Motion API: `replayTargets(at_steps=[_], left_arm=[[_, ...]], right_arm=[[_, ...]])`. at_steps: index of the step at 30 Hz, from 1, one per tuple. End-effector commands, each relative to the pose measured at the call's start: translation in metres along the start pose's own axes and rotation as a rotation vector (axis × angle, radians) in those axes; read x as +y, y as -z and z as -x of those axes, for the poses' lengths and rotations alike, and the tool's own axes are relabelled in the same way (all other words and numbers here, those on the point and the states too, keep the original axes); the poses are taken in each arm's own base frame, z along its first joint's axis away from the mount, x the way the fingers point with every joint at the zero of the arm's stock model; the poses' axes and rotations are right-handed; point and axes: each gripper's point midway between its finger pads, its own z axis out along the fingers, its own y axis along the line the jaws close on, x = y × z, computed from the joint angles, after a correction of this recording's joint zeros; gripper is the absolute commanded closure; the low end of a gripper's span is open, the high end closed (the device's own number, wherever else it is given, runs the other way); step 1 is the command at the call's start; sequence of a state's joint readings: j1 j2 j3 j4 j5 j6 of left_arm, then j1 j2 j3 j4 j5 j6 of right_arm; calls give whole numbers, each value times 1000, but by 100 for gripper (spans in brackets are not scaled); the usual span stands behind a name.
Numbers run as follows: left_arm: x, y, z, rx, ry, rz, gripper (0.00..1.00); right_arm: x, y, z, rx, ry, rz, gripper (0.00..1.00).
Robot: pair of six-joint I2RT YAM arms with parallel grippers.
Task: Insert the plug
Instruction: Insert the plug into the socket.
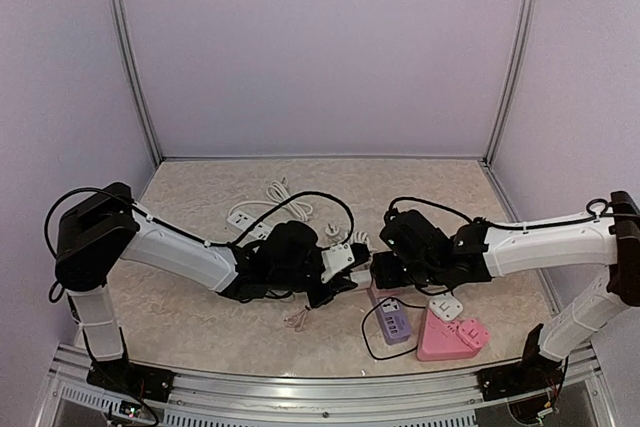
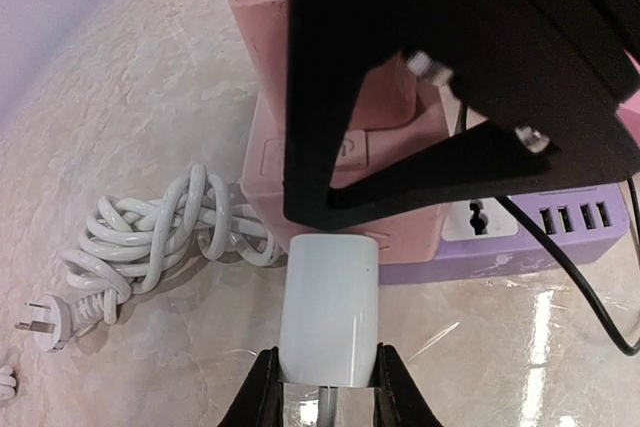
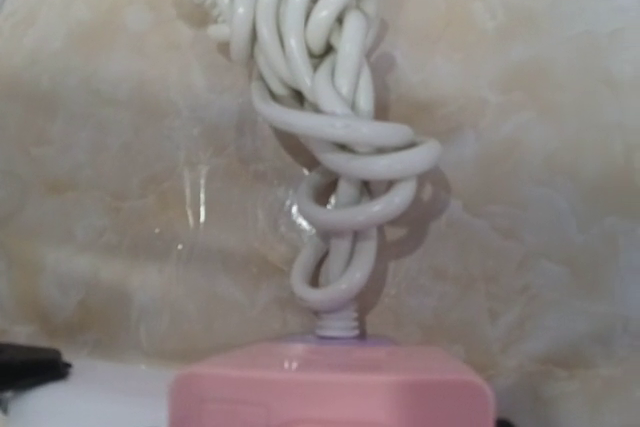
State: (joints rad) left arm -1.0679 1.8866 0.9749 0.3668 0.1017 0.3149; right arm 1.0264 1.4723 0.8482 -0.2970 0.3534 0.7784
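My left gripper (image 2: 328, 361) is shut on a white plug (image 2: 329, 311), which it holds just off the near edge of a pink and purple power strip (image 2: 560, 239). An empty socket (image 2: 478, 219) shows on the strip's purple side. In the top view the left gripper (image 1: 346, 260) and the right gripper (image 1: 385, 270) meet at the strip (image 1: 392, 320). The black right gripper (image 2: 450, 87) stands over the strip's pink top. The right wrist view shows the strip's pink end (image 3: 330, 387) and its coiled white cord (image 3: 335, 137); its own fingers are out of frame.
A pink wedge-shaped block (image 1: 452, 337) with a white adapter (image 1: 443, 306) lies to the right of the strip. A white cable with a plug (image 1: 262, 203) lies at the back. The strip's cord bundle (image 2: 160, 237) lies behind the plug. A black cable (image 1: 372, 345) loops near the front.
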Motion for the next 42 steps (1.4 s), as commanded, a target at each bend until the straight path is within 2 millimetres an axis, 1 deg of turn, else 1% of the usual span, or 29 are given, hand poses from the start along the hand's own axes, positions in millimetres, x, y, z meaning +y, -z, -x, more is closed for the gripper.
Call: replayTargets(at_steps=[1,3,5,6,8,10,13,14,15,18,22,24,28,29,31,33,36,39,42], left_arm=[[-13,-6,53,-199,-57,0,100],[-9,-6,58,-212,-62,22,100],[-5,-6,67,-239,-66,47,100],[-2,-6,72,-256,-68,63,100],[2,-5,83,-295,-85,88,100],[0,-3,94,-340,-117,83,100],[-4,-2,103,-364,-126,52,100],[-5,-2,105,-369,-120,40,100],[-8,-2,108,-376,-117,22,100],[-18,-7,110,-382,-115,-46,100],[-28,-16,105,-364,-92,-134,100],[-31,-21,105,-367,-99,-152,100],[-25,-24,109,-360,-64,-161,100],[-22,-22,113,-366,-59,-158,100],[-18,-18,118,-376,-57,-153,100],[-17,-14,119,-376,-67,-148,100],[-18,-12,114,-353,-88,-140,100],[-16,-7,111,-339,-110,-124,100],[-23,-3,105,-316,-135,-145,100]], right_arm=[[39,-11,-74,250,55,142,64],[46,-12,-78,258,46,168,72],[54,-12,-83,269,27,204,82],[56,-13,-86,275,10,220,85],[56,-13,-91,285,-11,231,86],[53,-13,-95,287,-23,235,87],[51,-12,-97,292,-6,234,90],[52,-11,-99,298,5,238,94],[53,-11,-101,301,19,244,100],[58,-10,-112,330,66,271,100],[68,-5,-125,364,111,322,100],[70,-3,-125,362,126,331,100],[71,4,-120,337,134,356,100],[71,6,-118,328,130,366,100],[68,8,-116,310,116,365,100],[60,10,-114,301,102,340,100],[45,12,-109,281,80,293,100],[40,18,-100,255,88,271,100],[40,23,-91,235,115,260,76]])
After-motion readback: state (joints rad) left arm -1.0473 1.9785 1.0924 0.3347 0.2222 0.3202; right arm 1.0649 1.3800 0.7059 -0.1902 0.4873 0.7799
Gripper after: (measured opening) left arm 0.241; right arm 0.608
